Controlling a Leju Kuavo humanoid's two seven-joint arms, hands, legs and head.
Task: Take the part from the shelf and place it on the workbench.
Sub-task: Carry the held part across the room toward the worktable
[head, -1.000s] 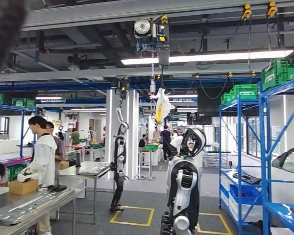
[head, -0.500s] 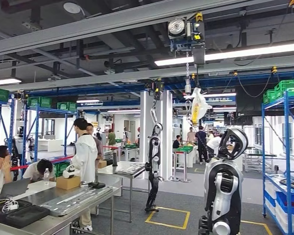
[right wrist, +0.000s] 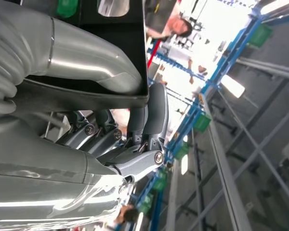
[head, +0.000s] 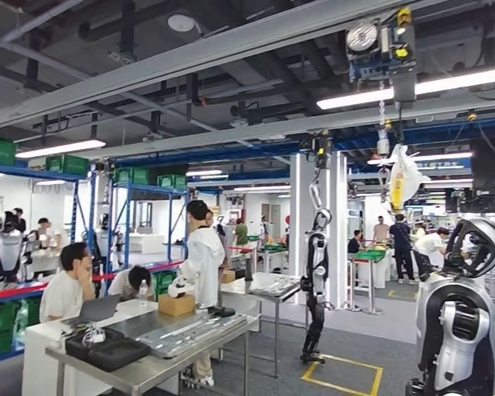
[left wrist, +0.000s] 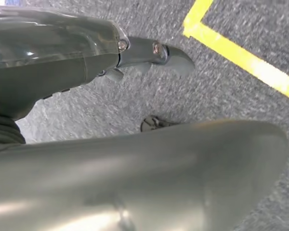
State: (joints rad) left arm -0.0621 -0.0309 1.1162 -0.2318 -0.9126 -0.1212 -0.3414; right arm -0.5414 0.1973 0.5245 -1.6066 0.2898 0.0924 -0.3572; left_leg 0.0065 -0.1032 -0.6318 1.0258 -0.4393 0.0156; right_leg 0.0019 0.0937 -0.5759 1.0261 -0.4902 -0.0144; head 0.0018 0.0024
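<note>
In the right wrist view my right hand (right wrist: pixel 110 144) grips a flat black part (right wrist: pixel 106 98) by its edge: the grey thumb (right wrist: pixel 88 60) lies over one face and the dark fingers (right wrist: pixel 150 115) curl against the other. My left hand (left wrist: pixel 92 53) hangs over the grey floor, a finger (left wrist: pixel 164 50) stretched out straight with nothing in it. A steel workbench (head: pixel 164 367) stands at the lower left of the head view, some way off, with long silvery panels (head: pixel 182 328) lying on it.
On the bench are black cases (head: pixel 108 351) and a cardboard box (head: pixel 176 304). One person sits (head: pixel 68 289) and another stands (head: pixel 203 260) beside it. One humanoid hangs from a hoist (head: pixel 314 280); another stands at the right (head: pixel 459 318). Blue racks (head: pixel 126 219) line the left.
The whole head picture has slid to the right, so the camera has turned left. The blue shelf at the right has gone out of frame and the workbench has come further in.
</note>
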